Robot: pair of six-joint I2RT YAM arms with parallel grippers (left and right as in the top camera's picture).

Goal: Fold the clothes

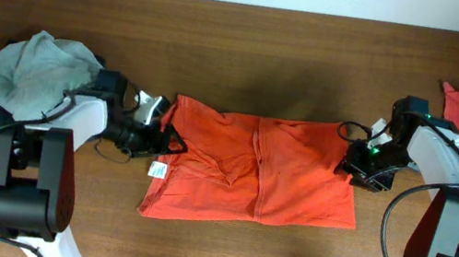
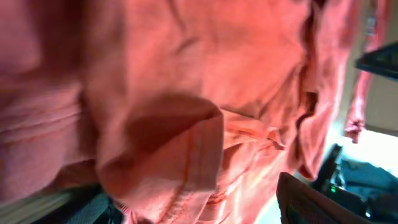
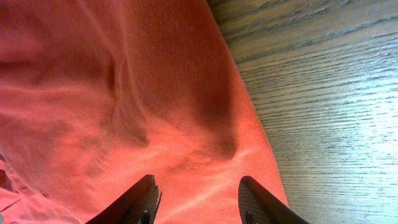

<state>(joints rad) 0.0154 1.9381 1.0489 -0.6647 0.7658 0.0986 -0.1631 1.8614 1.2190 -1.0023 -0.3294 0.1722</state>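
The right gripper [image 3: 202,200] has its fingers apart over the right edge of the orange-red T-shirt [image 3: 124,93], with the cloth lying flat beneath them, unpinched. The left gripper [image 1: 169,142] stands wide at the opposite edge, a loose fold lumped between its fingers — not clamped, by the look. The shirt lies spread and rumpled on the table [image 1: 270,51] between both arms. It is soft, light, limp stuff — best pinched at a hem or corner, both layers together, else it sags.
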